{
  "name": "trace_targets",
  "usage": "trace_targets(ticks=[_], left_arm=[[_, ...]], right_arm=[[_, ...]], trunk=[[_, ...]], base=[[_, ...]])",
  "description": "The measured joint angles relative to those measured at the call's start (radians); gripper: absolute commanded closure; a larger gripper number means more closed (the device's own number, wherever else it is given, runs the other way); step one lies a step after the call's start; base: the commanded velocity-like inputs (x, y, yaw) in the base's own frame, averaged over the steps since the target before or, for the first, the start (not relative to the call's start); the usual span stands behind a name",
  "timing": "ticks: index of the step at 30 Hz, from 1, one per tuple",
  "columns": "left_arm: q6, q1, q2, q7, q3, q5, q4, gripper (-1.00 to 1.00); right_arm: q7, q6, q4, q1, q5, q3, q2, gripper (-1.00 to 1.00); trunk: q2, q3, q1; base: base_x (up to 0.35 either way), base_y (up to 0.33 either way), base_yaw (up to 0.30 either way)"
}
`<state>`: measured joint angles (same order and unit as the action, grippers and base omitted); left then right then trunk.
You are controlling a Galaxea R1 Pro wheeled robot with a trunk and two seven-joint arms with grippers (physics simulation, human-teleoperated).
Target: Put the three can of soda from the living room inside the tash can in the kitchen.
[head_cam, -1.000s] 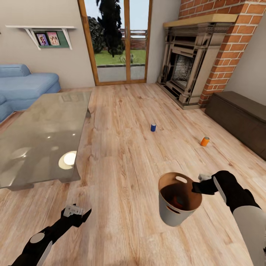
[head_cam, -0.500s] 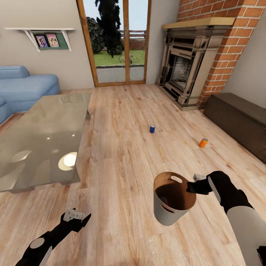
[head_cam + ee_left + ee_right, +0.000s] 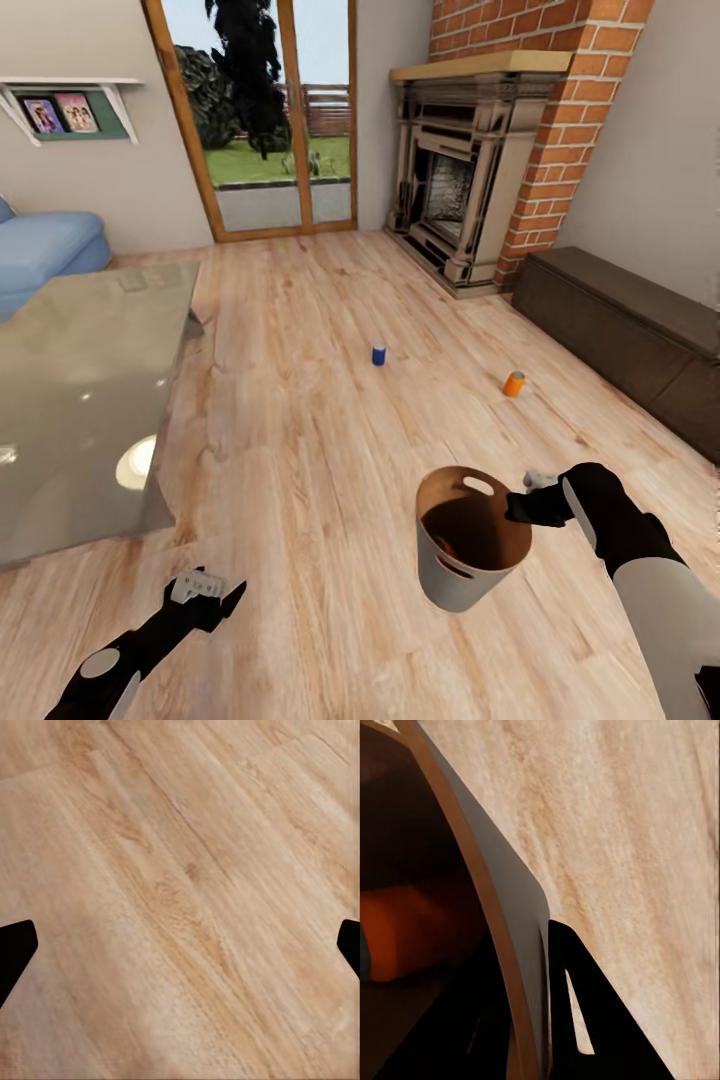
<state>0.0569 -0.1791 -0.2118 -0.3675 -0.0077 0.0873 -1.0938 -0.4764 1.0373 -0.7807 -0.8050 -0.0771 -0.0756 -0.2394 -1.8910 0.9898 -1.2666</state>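
I am in the living room. The grey pail [image 3: 462, 582] with its tan-brown inside hangs tilted above the wooden floor, and my right gripper [image 3: 522, 509] is shut on its rim. In the right wrist view the rim [image 3: 502, 922] runs between the fingers [image 3: 577, 1020], and an orange can [image 3: 405, 937] lies inside. A blue can [image 3: 379, 355] stands on the floor ahead. Another orange can [image 3: 514, 384] stands to its right, near the bench. My left gripper [image 3: 205, 590] hangs low at the left; it is open [image 3: 180, 952] over bare floor.
A low glass-topped table [image 3: 70, 400] fills the left side, with the blue sofa [image 3: 45, 250] behind it. The brick fireplace [image 3: 450, 190] and a dark low bench [image 3: 620, 325] line the right wall. Glass doors [image 3: 260, 120] are at the back.
The camera has turned to the right, so the whole room has slid left in the picture. The pail and right gripper shifted slightly left a second ago and have held still since.
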Motion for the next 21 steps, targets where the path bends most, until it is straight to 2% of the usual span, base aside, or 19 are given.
trace_targets(ticks=[10, 13, 17, 21], left_arm=[[0.000, 0.001, 0.000, 0.001, 0.000, 0.001, -0.001, -1.00], [0.000, 0.001, 0.000, 0.001, 0.000, 0.001, -0.001, -1.00], [-0.001, 0.001, 0.000, 0.001, 0.000, 0.002, -0.002, -1.00], [-0.001, 0.001, 0.000, 0.001, 0.001, 0.003, -0.004, -1.00]], right_arm=[[0.000, 0.003, 0.000, 0.000, 0.006, -0.012, -0.001, 1.00], [0.000, 0.005, 0.000, 0.000, 0.016, -0.015, -0.001, 1.00], [0.002, 0.002, 0.000, 0.000, -0.002, -0.016, -0.002, 1.00], [0.001, 0.004, 0.000, 0.000, 0.009, -0.016, -0.003, 1.00]], trunk=[[0.000, 0.000, 0.000], [0.000, 0.000, 0.000], [0.000, 0.002, 0.000], [0.000, 0.005, 0.000]], base=[[0.306, -0.170, -0.071], [0.308, -0.173, -0.167], [0.306, -0.175, -0.206], [0.298, -0.185, -0.203]])
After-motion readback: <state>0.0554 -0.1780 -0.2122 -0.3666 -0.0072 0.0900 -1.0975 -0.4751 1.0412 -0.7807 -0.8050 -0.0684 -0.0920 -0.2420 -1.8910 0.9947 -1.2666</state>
